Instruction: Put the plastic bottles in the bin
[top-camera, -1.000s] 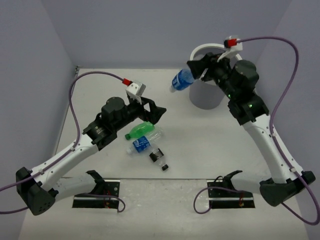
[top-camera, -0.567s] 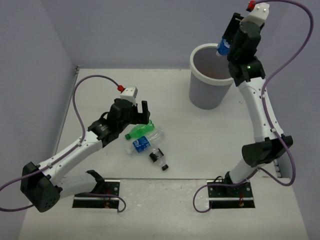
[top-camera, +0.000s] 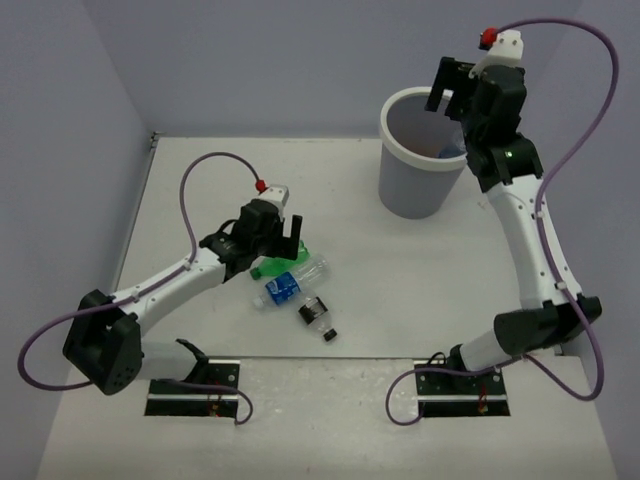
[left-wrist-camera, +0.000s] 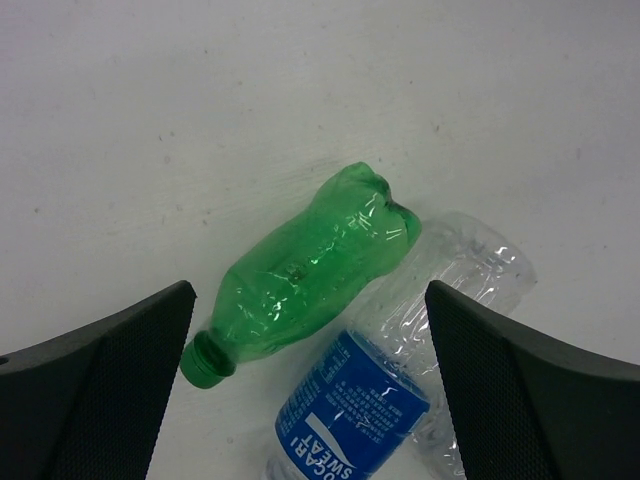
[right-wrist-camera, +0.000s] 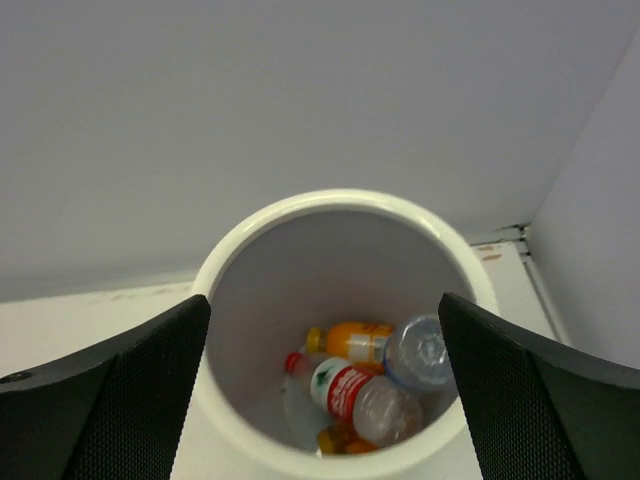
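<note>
While the right gripper (top-camera: 452, 88) hung over the bin (top-camera: 410, 190) at far right, fingers wide and empty, an orange bottle (right-wrist-camera: 355, 340), a red-labelled bottle (right-wrist-camera: 350, 390) and a clear bottle (right-wrist-camera: 420, 352) lay inside. The left gripper (top-camera: 292, 232), fingers likewise wide, hovered above the green bottle (left-wrist-camera: 310, 270), which touched the blue-labelled bottle (left-wrist-camera: 360, 400) on the table (left-wrist-camera: 150, 120); the dark-labelled bottle (top-camera: 318, 315) lay just nearer.

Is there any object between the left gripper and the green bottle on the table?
Nothing visible is. The open left gripper hangs directly over the green bottle; the blue-labelled bottle lies beside it, touching, not on top.
</note>
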